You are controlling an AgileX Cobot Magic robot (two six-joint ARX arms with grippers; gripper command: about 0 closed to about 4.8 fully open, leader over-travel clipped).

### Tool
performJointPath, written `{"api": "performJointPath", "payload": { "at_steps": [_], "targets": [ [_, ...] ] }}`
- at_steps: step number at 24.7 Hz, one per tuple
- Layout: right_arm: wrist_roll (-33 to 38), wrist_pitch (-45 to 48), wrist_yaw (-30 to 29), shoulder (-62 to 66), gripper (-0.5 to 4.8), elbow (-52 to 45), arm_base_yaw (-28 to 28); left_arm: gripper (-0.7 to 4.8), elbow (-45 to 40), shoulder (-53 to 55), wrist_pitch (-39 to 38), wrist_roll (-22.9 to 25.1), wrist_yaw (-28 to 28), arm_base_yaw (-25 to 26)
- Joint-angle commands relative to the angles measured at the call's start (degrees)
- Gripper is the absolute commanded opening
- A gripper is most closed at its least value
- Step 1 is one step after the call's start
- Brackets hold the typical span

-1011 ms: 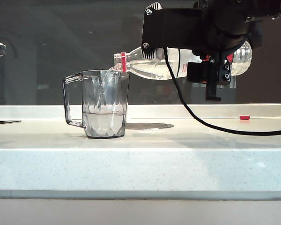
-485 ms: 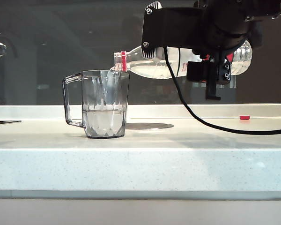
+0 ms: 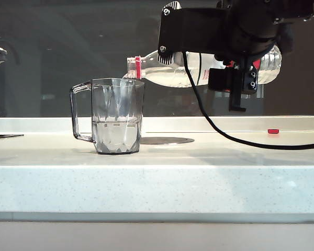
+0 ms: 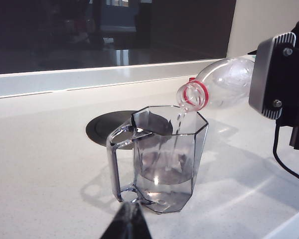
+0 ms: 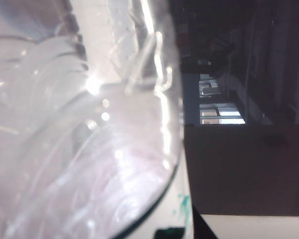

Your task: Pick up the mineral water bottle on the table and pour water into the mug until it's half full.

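Showing one bottle and one mug, the exterior view has the mineral water bottle [image 3: 167, 72] lying almost level in the air, its red-ringed, uncapped mouth just above the rim of the mug [image 3: 116, 116]; the right gripper [image 3: 235, 70] is clamped around the bottle's labelled middle. The smoky-grey faceted mug stands upright on the white speckled desk [image 3: 157, 183], handle to the left, with water [image 3: 116, 137] filling somewhat under half of it. One black cable [image 3: 225, 133], one dark round disc [image 3: 165, 140] and one small red object [image 3: 273, 131] also lie on the desk. Left wrist view: a thin stream falls from the bottle's mouth into the mug; of the left gripper [image 4: 125, 224] only a dark tip shows, spread or not I cannot tell. Right wrist view: one clear ribbed bottle wall fills the left part of the frame.
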Motion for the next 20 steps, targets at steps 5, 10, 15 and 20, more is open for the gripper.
{"api": "performJointPath", "payload": {
  "at_steps": [5, 10, 15, 20],
  "targets": [
    [3.34, 5.9, 0.5, -0.52, 2.69, 0.59, 0.48, -0.04, 0.13, 0.02, 0.72, -0.15, 0.24, 0.11],
    [11.47, 6.56, 1.79, -0.52, 2.69, 0.59, 0.94, -0.04, 0.13, 0.02, 0.72, -0.15, 0.24, 0.11],
    [21.7, 7.21, 3.54, -0.52, 2.69, 0.59, 2.64, -0.04, 0.13, 0.02, 0.72, -0.15, 0.24, 0.11],
    [39.12, 15.28, 4.59, -0.55, 2.69, 0.59, 3.26, -0.04, 0.13, 0.02, 0.72, -0.15, 0.24, 0.11]
  ]
}}
